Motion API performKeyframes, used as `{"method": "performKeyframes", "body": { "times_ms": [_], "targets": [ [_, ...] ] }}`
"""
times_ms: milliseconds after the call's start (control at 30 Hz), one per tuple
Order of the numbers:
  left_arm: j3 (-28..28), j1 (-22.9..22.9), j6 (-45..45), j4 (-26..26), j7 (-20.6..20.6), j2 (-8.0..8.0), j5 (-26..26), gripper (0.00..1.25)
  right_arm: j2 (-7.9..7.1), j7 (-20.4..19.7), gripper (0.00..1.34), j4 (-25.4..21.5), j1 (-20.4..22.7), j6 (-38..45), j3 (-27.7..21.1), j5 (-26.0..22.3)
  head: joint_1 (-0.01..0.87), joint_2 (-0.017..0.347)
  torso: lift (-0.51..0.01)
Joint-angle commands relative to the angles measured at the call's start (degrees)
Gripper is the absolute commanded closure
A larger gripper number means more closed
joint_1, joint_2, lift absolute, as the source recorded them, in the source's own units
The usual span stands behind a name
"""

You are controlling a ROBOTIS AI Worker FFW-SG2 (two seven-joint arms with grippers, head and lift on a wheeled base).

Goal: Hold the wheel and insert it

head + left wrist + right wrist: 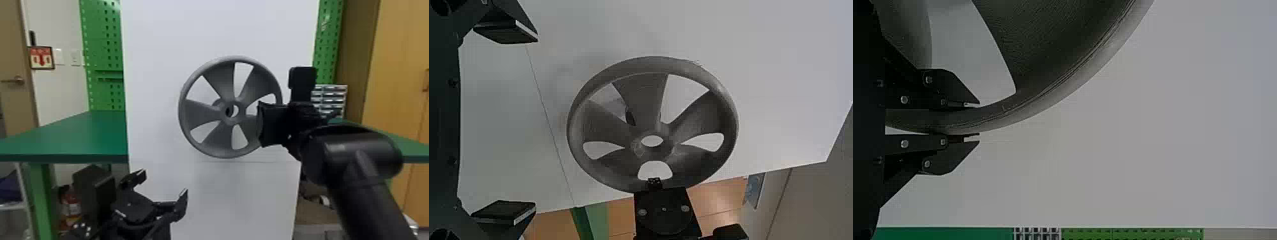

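- Nearest, low on the left in the head view: black two-fingered left gripper (163,183), with fingers spread and empty. Best held back from the push, or used gently to steady the free side.
- From the right: matching black right gripper (975,120), with fingers clamped on the curved outer rim (1023,110) of the round, grey, plastic-looking, five-spoked wheel (223,117).
- Held upright, well above the left gripper, with a broad face toward the head. Grip on the outer edge only, so likely to twist under load; better pushed slowly and squarely.
- At the middle: round grey hub (242,111) with an open bore. Probably the step in hand: centre the bore on its mount, level the face, then press along the bore's axis. Impossible to tell any mount behind, or any seating on it.
- Behind: smooth white upright panel (153,95). Approach without scraping the rim; on resistance, ease off and re-centre rather than force.
- Farther off: green-topped table (86,137), on both sides of the panel.
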Motion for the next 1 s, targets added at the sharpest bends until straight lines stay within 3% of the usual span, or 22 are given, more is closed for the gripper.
{"method": "performKeyframes", "body": {
  "times_ms": [0,967],
  "targets": [
    [0.0,0.0,0.0,0.0,0.0,0.01,0.0,0.1,0.14,0.0,1.18,0.0,-0.6,0.8,0.5,-0.7,0.21,0.009,-0.442],
    [-1.4,-1.4,-0.1,1.1,0.0,0.62,0.2,0.1,0.14,-1.9,1.18,3.2,-3.0,2.9,2.3,-1.3,0.21,0.009,-0.442]
  ]
}}
